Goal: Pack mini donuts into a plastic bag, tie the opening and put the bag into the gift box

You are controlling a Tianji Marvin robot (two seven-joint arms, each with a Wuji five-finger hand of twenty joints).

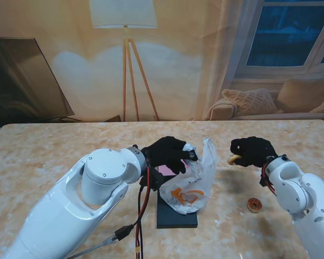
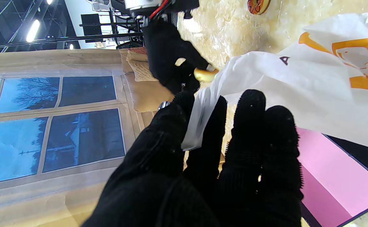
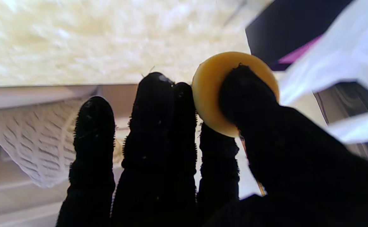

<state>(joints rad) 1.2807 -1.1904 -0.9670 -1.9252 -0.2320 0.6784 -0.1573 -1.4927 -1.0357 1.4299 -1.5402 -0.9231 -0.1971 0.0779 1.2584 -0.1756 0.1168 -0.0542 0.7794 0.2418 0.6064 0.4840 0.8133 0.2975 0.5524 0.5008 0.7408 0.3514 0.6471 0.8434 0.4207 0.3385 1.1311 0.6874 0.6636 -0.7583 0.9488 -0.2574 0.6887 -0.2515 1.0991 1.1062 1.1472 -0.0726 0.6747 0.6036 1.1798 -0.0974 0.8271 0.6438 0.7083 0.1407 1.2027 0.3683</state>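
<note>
**Two gloved hands at the mouth of a plastic bag, one holding a mini donut**

Setting: a beige marbled table top spans the stand's view. Beyond its far edge stand a wooden tripod floor lamp with a white shade, a pale sofa with a knitted cushion and a dark window.

The left hand in a black knit glove pinches the rim of a white plastic bag printed with orange marks. The bag rests on a flat dark gift box with a pink inner panel near the middle of the table. To the right of the bag, well clear of the table surface, the right hand in a black knit glove grips a pale yellow ring-shaped mini donut between thumb and fingers. A second, brown-glazed mini donut lies on the table nearer to me, just left of the right arm.

The left wrist view shows the bag's edge caught between thumb and forefinger, with the pink panel plainly visible. The right wrist view shows the thumb pressed across the donut's face; the donut does not touch the bag.
</note>
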